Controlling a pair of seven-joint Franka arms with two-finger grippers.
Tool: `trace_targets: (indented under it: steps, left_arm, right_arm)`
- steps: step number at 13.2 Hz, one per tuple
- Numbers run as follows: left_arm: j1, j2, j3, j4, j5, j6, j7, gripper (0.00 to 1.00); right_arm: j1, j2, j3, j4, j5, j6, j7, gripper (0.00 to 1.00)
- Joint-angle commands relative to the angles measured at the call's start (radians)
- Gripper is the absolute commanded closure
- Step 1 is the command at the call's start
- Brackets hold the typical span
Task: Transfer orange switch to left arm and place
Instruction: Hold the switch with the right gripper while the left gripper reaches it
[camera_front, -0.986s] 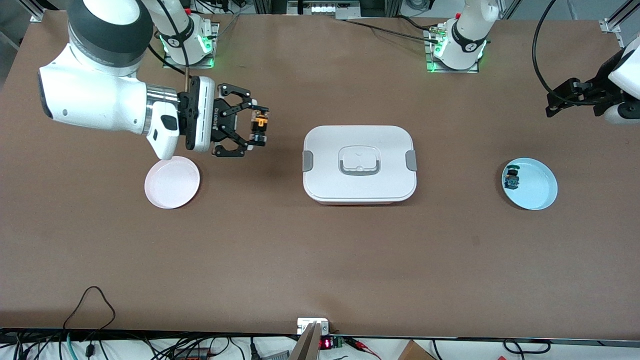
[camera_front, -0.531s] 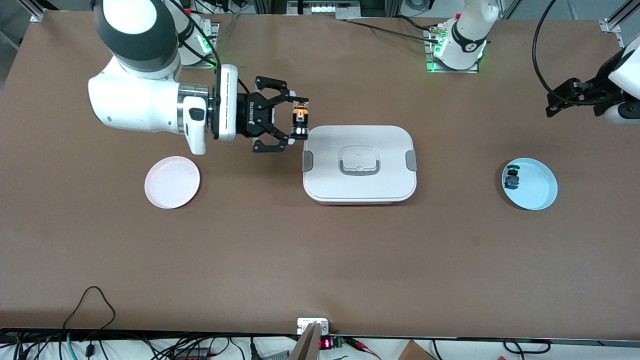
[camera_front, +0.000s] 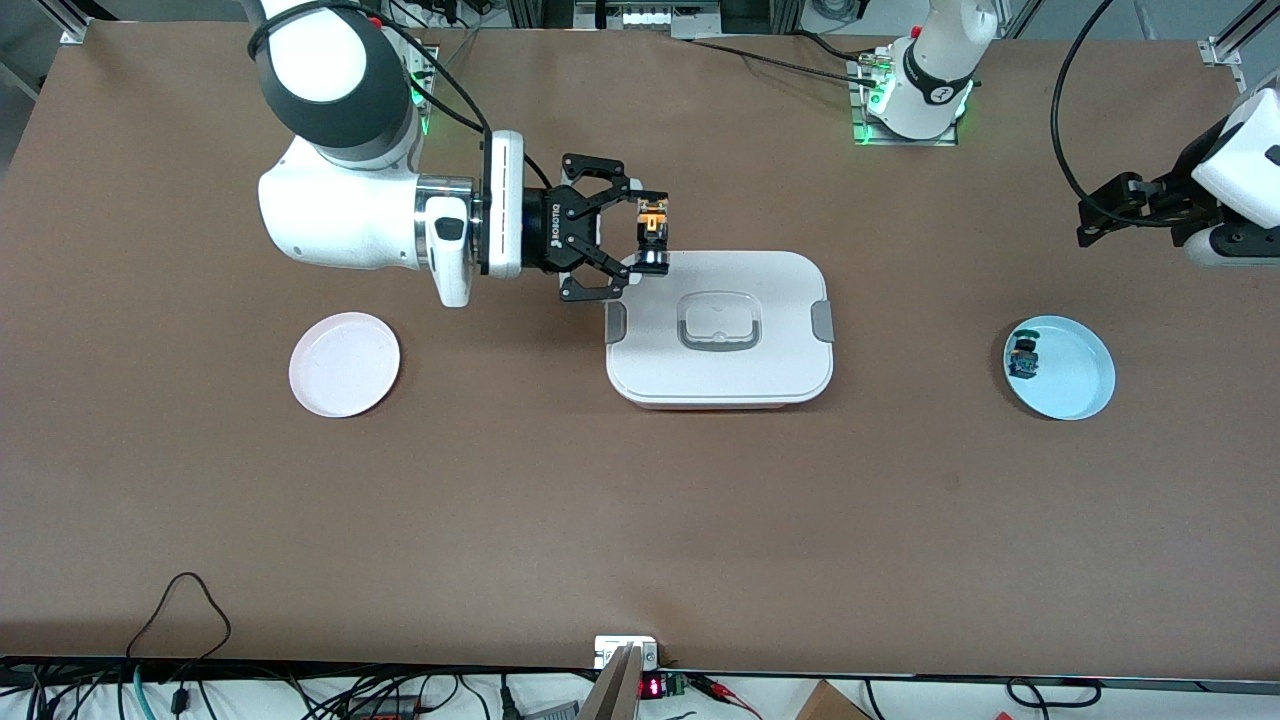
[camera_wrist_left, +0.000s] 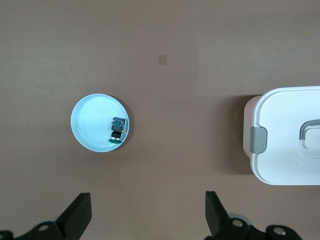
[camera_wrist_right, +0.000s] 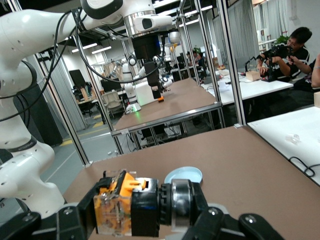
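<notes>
My right gripper (camera_front: 652, 240) lies level and is shut on the orange switch (camera_front: 652, 220), holding it in the air over the corner of the white box (camera_front: 718, 380) at the right arm's end. In the right wrist view the orange switch (camera_wrist_right: 117, 207) sits clamped in the right gripper (camera_wrist_right: 150, 212), orange body at one end, black and silver parts at the other. My left gripper (camera_front: 1090, 225) hangs open and empty above the table at the left arm's end. Its fingers (camera_wrist_left: 80, 212) stand wide apart in the left wrist view. The box (camera_wrist_left: 285, 135) shows there too.
A light blue plate (camera_front: 1075, 380) near the left arm's end holds a small blue switch (camera_front: 1023, 357); both show in the left wrist view, plate (camera_wrist_left: 90, 120) and switch (camera_wrist_left: 117, 130). An empty pink plate (camera_front: 344, 363) lies near the right arm's end.
My right arm has carried the orange switch from beside the pink plate to the box's corner. The left gripper has shifted slightly toward the box.
</notes>
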Motion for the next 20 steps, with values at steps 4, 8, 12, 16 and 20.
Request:
trace_targets:
  steps: [4, 8, 12, 16, 20]
  left_arm:
    - [0.004, 0.064, 0.007, 0.062, 0.006, -0.031, 0.005, 0.0]
    - [0.014, 0.082, 0.007, 0.068, -0.018, -0.149, 0.016, 0.0]
    - [0.098, 0.088, 0.019, 0.05, -0.451, -0.261, 0.021, 0.0]
    - [0.161, 0.185, 0.019, 0.031, -0.898, -0.308, 0.018, 0.0]
    - [0.149, 0.194, -0.005, -0.128, -1.244, -0.162, 0.021, 0.0]
  right_arm:
    - [0.064, 0.059, -0.009, 0.053, 0.151, 0.011, -0.121, 1.0]
    - [0.093, 0.062, -0.01, 0.056, 0.151, 0.055, -0.122, 1.0]
    - [0.122, 0.07, -0.01, 0.056, 0.149, 0.103, -0.124, 1.0]
    - [0.125, 0.068, -0.009, 0.056, 0.151, 0.103, -0.121, 1.0]
    - [0.124, 0.065, -0.01, 0.055, 0.151, 0.103, -0.118, 1.0]
